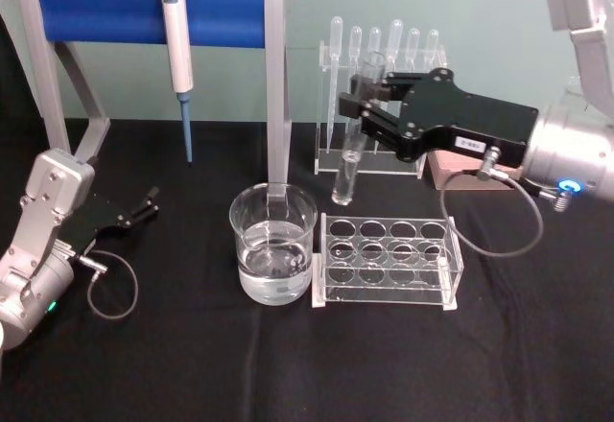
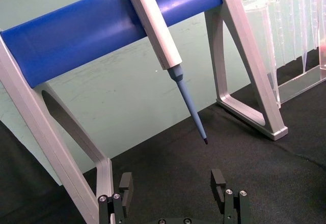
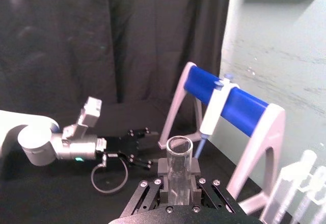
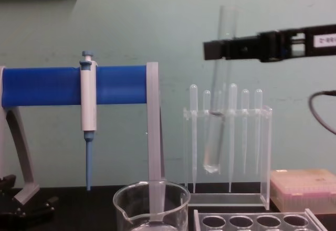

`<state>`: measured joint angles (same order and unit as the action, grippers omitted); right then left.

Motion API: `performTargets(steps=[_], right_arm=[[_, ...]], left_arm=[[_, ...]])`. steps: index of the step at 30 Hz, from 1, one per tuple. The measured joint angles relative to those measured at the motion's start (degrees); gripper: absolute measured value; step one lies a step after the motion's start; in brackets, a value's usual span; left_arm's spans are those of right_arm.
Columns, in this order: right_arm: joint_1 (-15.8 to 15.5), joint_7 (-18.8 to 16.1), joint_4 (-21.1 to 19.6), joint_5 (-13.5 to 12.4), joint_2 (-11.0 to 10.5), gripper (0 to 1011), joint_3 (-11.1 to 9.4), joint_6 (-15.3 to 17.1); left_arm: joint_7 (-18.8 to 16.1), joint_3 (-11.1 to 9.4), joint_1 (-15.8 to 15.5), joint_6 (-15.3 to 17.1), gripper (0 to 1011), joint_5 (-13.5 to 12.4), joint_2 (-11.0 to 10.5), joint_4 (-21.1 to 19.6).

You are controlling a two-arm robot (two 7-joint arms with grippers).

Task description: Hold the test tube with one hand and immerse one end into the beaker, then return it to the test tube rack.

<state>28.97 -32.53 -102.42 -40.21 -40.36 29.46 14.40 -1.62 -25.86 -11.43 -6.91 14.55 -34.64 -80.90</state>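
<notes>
The test tube (image 1: 349, 161) hangs slightly tilted with its open rim up, and my right gripper (image 1: 358, 98) is shut on its upper part. Its rounded bottom is in the air behind the clear rack, right of and higher than the beaker (image 1: 273, 246). The beaker holds some clear liquid and stands at the table's centre. In the chest view the test tube (image 4: 216, 128) crosses in front of the pipettes, held by the right gripper (image 4: 223, 49), with the beaker (image 4: 151, 206) below left. The right wrist view looks down on the test tube (image 3: 179, 165). My left gripper (image 1: 144, 205) rests open on the table at the left.
A clear rack with round holes (image 1: 389, 261) stands right of the beaker. Behind it is a stand of thin pipettes (image 1: 384, 46). A white-and-blue pipettor (image 1: 177, 50) hangs from a blue bar on a grey frame (image 1: 279, 96) at the back left. A pink box (image 4: 302, 188) sits at the right.
</notes>
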Motion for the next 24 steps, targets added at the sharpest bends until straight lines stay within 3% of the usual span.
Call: performTargets(steps=[9, 17, 24], right_arm=[[2.64, 1.19, -0.23, -0.18, 3.34, 226, 2.93, 1.33], [4.5, 2.57, 0.97, 1.81, 6.26, 226, 5.87, 1.85], [5.06, 3.56, 3.31, 3.73, 8.27, 226, 6.99, 1.2]], left_arm=[[0.0, 0.0, 0.0, 0.0, 1000, 0.0, 0.0, 0.0], [0.0, 0.0, 0.0, 0.0, 1000, 0.0, 0.0, 0.0], [0.0, 0.0, 0.0, 0.0, 1000, 0.0, 0.0, 0.0]])
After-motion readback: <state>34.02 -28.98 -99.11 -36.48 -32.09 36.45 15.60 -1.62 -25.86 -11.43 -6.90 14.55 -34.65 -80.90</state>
